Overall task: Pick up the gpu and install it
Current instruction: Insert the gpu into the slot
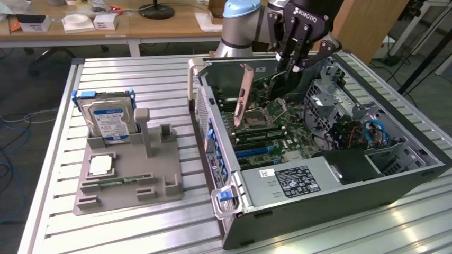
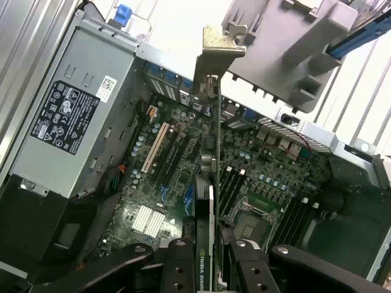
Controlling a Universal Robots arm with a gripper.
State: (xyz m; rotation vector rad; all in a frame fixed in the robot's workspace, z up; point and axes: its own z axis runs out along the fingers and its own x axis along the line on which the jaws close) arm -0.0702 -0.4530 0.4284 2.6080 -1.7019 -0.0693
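Note:
The gpu (image 1: 278, 85) is a thin dark card with a silvery end bracket (image 1: 244, 95), hanging upright inside the open computer case (image 1: 233, 174) just above the green motherboard (image 1: 272, 132). My gripper (image 1: 301, 57) is shut on the card's upper edge. In the wrist view the gpu (image 2: 211, 201) runs edge-on from its bracket (image 2: 215, 46) at the case's rear wall back to my gripper (image 2: 211, 268), whose two black fingers (image 2: 181, 268) clamp it from both sides. The card stands over the slots between the memory sockets and a white slot (image 2: 153, 146).
A grey power supply (image 1: 289, 180) fills the case's near end, with drive bays and cables (image 1: 367, 132) on the exterior view's right. On the slatted table a grey fixture (image 1: 127, 185) holds a blue-labelled hard drive (image 1: 107, 120), a processor (image 1: 101, 165) and a memory stick (image 1: 116, 181).

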